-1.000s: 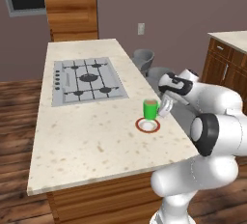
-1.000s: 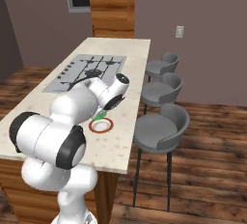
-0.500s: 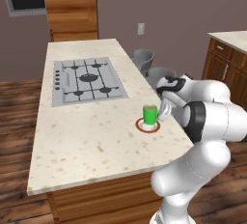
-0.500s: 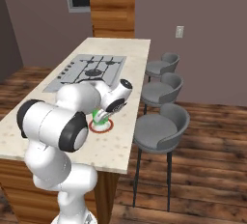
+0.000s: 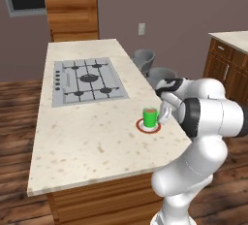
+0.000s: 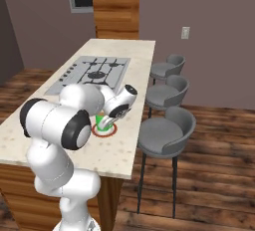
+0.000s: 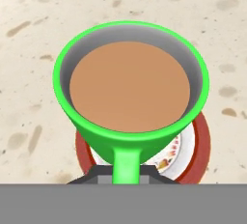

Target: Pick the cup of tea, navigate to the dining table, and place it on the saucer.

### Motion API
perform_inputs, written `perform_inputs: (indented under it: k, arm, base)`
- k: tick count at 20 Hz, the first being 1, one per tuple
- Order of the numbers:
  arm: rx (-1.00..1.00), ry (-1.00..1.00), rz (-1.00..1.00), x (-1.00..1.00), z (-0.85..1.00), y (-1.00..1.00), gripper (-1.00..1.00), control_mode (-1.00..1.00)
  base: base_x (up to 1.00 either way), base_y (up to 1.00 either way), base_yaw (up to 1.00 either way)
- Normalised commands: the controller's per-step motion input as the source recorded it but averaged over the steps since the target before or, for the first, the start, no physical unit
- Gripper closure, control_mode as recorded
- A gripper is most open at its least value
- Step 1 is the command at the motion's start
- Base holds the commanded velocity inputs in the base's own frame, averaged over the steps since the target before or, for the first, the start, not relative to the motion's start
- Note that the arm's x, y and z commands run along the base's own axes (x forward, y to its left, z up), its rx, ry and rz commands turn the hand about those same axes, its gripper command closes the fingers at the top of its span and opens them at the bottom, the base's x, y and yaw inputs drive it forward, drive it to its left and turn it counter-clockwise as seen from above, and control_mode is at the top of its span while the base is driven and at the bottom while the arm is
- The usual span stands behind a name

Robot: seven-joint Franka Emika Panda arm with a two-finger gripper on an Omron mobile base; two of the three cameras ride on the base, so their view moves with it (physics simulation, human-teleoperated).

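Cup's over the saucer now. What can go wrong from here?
1. The cup is full of tea almost to the rim; a jerky pull-back could slosh it.
2. The pincer sits at the handle; retreating sideways could drag the cup off the saucer.
3. The saucer is near the table edge beside the stools.

Left base view from behind and left of the arm, facing forward and down over the tabletop (image 5: 92, 136), right base view from behind and right, both sharing the cooktop (image 5: 87, 80) and saucer (image 6: 113, 131), hand view very close above the cup of tea (image 7: 130, 88)
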Motion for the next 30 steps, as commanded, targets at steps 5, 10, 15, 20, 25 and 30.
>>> perform_inputs:
  k: [5,10,15,20,25,30]
  arm:
    - [0.0,0.0,0.02,0.17,-0.06,0.0,1.0,-1.0]
    - [0.0,0.0,0.03,0.0,-0.11,0.0,1.0,-1.0]
    - [0.0,0.0,0.03,0.0,-0.15,0.0,1.0,-1.0]
    - [0.0,-0.02,0.03,0.0,-0.23,0.0,1.0,-1.0]
    - [0.0,-0.03,0.02,0.0,-0.26,0.0,1.0,-1.0]
    - [0.0,0.0,0.0,0.0,-0.01,0.0,1.0,-1.0]
  base:
    - [0.0,0.0,0.0]
    - [0.0,0.0,0.0]
    - [0.0,0.0,0.0]
    - [0.0,0.0,0.0]
    - [0.0,0.0,0.0]
    - [0.0,0.0,0.0]
